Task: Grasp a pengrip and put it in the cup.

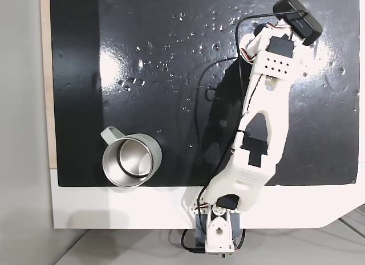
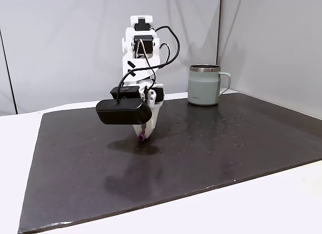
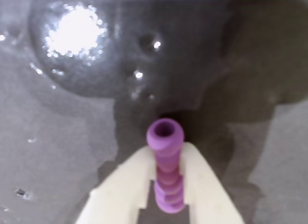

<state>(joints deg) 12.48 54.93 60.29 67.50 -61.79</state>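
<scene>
Fingers [image 3: 130, 180] of the gripper [image 3: 166, 159] pinch the pengrip [image 3: 166, 156] between them — in the wrist view the ribbed purple tube stands out past the cream tips, its open end facing the camera. In a fixed view from the side, the gripper [image 2: 143, 135] points down over the mat [image 2: 226, 143] with the pengrip [image 2: 142, 138] showing as a small purple dot at its tip, just above the surface. The cup [image 2: 205, 85] stands upright well apart, at the mat's far edge — handle to the right. In the fixed view from above, the cup [image 1: 132, 159] sits near the mat's lower left corner, steel inside showing, while the arm [image 1: 259, 134] reaches across the right side.
</scene>
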